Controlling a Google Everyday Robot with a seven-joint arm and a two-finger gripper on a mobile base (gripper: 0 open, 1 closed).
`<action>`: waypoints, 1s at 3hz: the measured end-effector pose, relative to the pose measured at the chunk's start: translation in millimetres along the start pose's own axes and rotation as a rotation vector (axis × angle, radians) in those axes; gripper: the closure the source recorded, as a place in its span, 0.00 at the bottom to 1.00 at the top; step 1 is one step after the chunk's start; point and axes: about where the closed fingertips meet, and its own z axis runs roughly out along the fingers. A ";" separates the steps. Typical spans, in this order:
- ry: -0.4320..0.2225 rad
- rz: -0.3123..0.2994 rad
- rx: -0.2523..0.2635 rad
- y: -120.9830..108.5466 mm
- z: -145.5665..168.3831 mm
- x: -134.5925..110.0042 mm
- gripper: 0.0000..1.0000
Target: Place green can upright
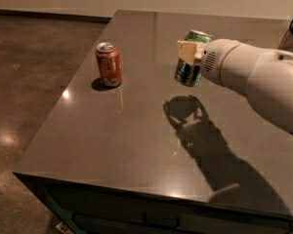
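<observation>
Your cream claw (pixel 189 53), up over the dark grey glossy surface (pixel 112 140), clasps the green can (pixel 187 73): shiny green, silver-white patterning. Orange-red soda can (pixel 109 66), silver top. White arm (pixel 254 74).

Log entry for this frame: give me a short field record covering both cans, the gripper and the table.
held object: shiny green and silver-white aluminium drink can, slightly tilted, lifted off the table
gripper: gripper, shut on the green can, above the table's right half
other object: orange-red soda can, standing upright on the left
surface: dark glossy table, arm's shadow below the held can
task status: green can not yet set down
</observation>
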 end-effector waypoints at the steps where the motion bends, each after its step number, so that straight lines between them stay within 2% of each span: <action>1: 0.071 -0.095 0.033 -1.5 8.2 3.5 1.00; 2: 0.119 -0.194 0.041 3.2 12.1 -2.6 1.00; 3: 0.129 -0.214 0.041 3.2 12.3 -1.8 1.00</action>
